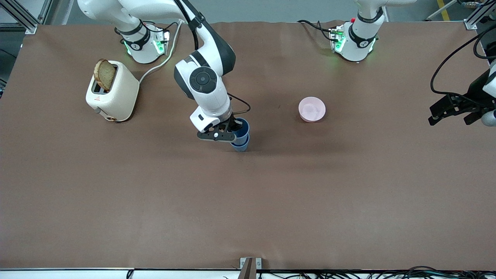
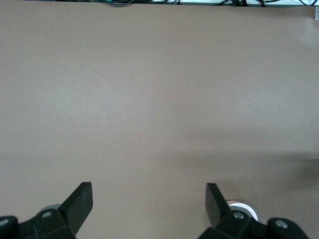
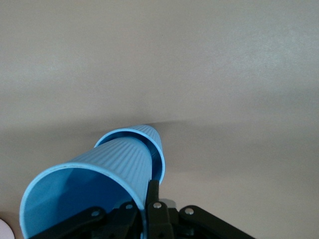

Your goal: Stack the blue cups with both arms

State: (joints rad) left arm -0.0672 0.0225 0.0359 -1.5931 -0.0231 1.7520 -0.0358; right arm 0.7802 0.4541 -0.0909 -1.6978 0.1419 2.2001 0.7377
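At frame center, the right gripper (image 1: pixel 228 131) is bent down from its raised elbow, fingers clamped on the rim of the upper cup (image 1: pixel 242 128), which is nested in the lower cup (image 1: pixel 240 145) on the bench (image 1: pixel 248 201). At the right edge, the left gripper (image 1: pixel 451 112) is held waiting, fingers wide.

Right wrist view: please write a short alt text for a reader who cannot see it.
The right gripper pinches the rim of a ribbed blue cup, whose base sits inside a second blue cup. The brown table fills the rest.
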